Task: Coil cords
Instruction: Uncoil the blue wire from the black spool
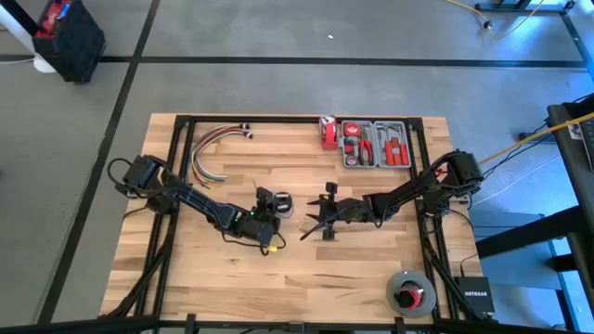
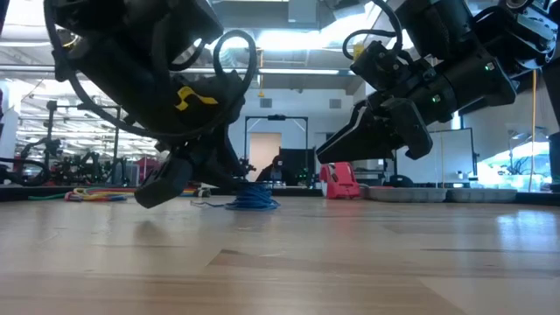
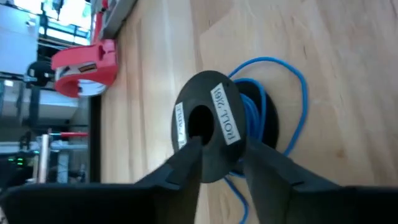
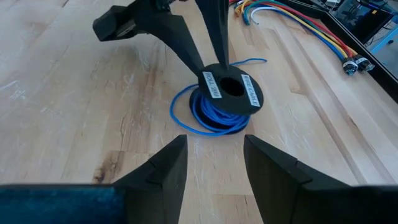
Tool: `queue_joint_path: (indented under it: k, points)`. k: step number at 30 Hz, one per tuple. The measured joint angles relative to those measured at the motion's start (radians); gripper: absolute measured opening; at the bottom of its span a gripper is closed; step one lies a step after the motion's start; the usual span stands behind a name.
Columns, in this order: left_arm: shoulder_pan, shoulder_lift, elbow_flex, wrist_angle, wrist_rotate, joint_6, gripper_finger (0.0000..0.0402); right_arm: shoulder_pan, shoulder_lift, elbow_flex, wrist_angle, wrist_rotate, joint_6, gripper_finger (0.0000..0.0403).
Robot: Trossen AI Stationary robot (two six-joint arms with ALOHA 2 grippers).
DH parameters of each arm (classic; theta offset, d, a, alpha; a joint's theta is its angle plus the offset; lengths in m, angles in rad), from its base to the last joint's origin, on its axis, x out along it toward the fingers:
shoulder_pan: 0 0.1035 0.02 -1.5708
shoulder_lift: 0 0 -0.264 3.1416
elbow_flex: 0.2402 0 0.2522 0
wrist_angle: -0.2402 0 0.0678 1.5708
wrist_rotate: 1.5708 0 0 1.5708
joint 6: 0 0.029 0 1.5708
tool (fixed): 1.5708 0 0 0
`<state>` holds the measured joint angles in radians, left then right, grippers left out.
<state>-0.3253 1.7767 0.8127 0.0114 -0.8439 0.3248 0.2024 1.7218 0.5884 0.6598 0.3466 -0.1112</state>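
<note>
The blue cord (image 4: 208,118) is wound on a black spool (image 3: 211,124) that lies flat on the wooden table, white labels up. Loose loops (image 3: 298,93) spill onto the wood around it, and the low view shows the cord (image 2: 252,201) as a small heap. My left gripper (image 3: 222,146) slants down onto the spool's top flange with its fingers apart, one fingertip at the centre hole and the other at the flange's outer rim. My right gripper (image 4: 211,146) hovers open just right of the spool, nothing between its fingers. My left gripper has a strip of the spool's top flange (image 3: 227,134) between its two fingers, which slant down from the table's left side. One fingertip (image 3: 194,146) stands at the hole's edge, the other (image 3: 252,152) outside the rim. I cannot tell whether they touch the flange.
A bundle of red, yellow and white wires (image 1: 218,148) lies at the far left. A red tape measure (image 1: 328,133) and a tool tray (image 1: 376,144) sit at the far edge. A grey reel (image 1: 410,292) is at the near right corner.
</note>
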Motion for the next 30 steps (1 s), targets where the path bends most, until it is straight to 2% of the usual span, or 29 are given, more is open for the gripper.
queue_joint_path:
  k: [4,6,10,14,18,23,27,30]
  points:
    - [0.011,0.0,0.0,0.001,0.035,-0.019,0.0031,0.0,0.0,0.0,0.0,0.0,0.0,0.0161]
    - [0.014,-0.001,0.0,0.008,0.029,-0.036,0.0011,0.0,0.0,0.0,-0.001,0.0,0.0,0.0161]
    - [0.013,-0.008,0.001,0.008,0.028,-0.083,0.0006,0.0,0.0,0.0,0.009,0.0,-0.001,0.0161]
    - [-0.007,-0.082,0.001,-0.01,0.037,-0.097,0.0004,0.0,0.0,0.0,0.032,-0.012,0.027,0.0161]
    - [-0.022,-0.233,0.0,-0.022,0.048,-0.093,0.0001,0.0,-0.01,0.0,0.047,-0.036,0.026,0.0161]
    - [-0.022,-0.456,0.0,-0.056,0.041,-0.09,0.0001,0.0,-0.116,0.0,0.048,-0.016,0.004,0.0163]
    - [-0.027,-0.603,0.0,-0.023,0.039,-0.112,0.0001,-0.008,-0.22,0.035,0.047,0.029,-0.064,0.0185]
    - [-0.041,-0.656,-0.004,0.005,0.038,-0.13,0.0,-0.009,-0.249,0.106,0.047,0.031,-0.116,0.0207]
